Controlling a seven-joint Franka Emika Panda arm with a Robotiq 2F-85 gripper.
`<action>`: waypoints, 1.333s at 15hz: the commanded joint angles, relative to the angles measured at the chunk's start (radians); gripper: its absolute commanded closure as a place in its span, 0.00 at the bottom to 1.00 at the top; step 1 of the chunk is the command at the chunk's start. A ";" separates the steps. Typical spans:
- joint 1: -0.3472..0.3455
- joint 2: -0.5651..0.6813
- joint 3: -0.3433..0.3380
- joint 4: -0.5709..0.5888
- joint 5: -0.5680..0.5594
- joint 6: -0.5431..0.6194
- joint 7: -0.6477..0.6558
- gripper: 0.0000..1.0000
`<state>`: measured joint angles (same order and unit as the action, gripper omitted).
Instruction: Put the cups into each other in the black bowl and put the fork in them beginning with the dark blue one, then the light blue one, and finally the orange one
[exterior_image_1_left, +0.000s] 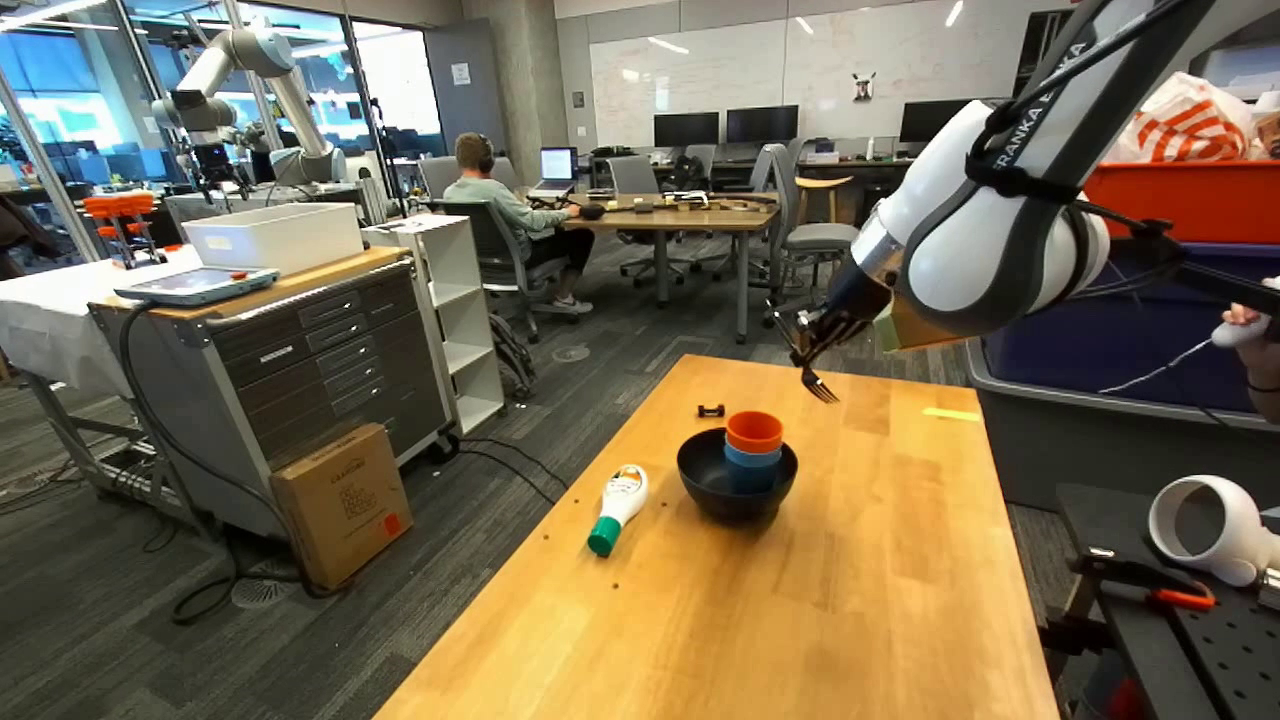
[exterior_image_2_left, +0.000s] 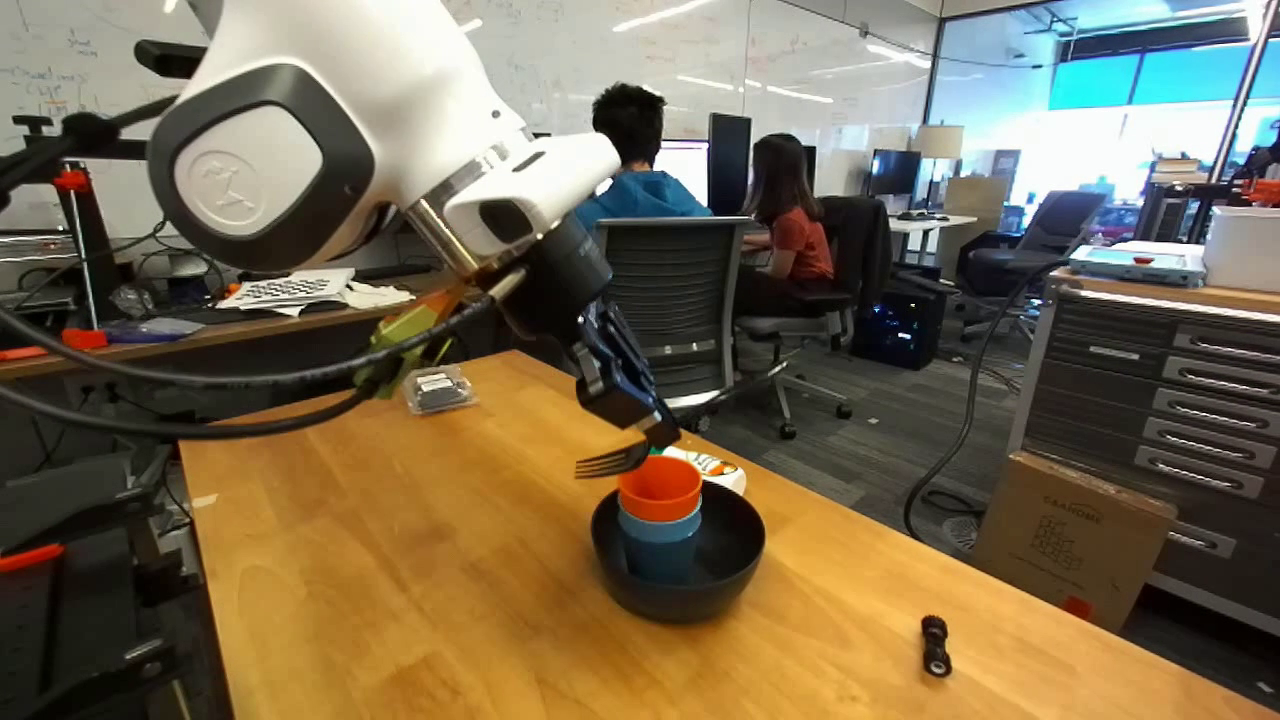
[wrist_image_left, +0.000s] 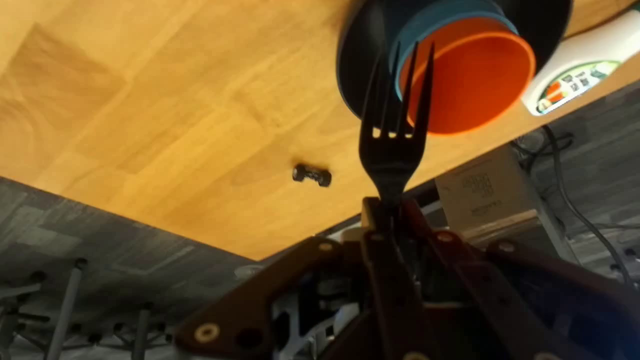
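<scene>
Aloft, gripper (wrist_image_left: 391, 209) pinching fork (wrist_image_left: 391, 152), orange cup (exterior_image_2_left: 660, 498) nested in light blue cup (exterior_image_2_left: 660, 529), inside black bowl (exterior_image_2_left: 680, 604)

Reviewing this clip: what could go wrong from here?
The fork, held tines-first in the gripper, might snag the rim of the orange cup and tip the nested cups.
Gripped on its narrow part just behind the head, the fork could twist on contact.
The cups rise above the rim of the black bowl, which may lend little support there.
</scene>
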<state>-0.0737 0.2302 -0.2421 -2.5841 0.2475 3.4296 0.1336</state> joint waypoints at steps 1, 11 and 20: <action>0.069 -0.051 -0.007 -0.065 0.011 0.179 -0.050 0.95; 0.029 0.123 0.086 -0.118 -0.046 0.757 -0.148 0.95; -0.033 0.373 0.088 0.050 -0.074 0.831 -0.116 0.95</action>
<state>-0.0764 0.5167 -0.1624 -2.6292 0.1936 4.2131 0.0014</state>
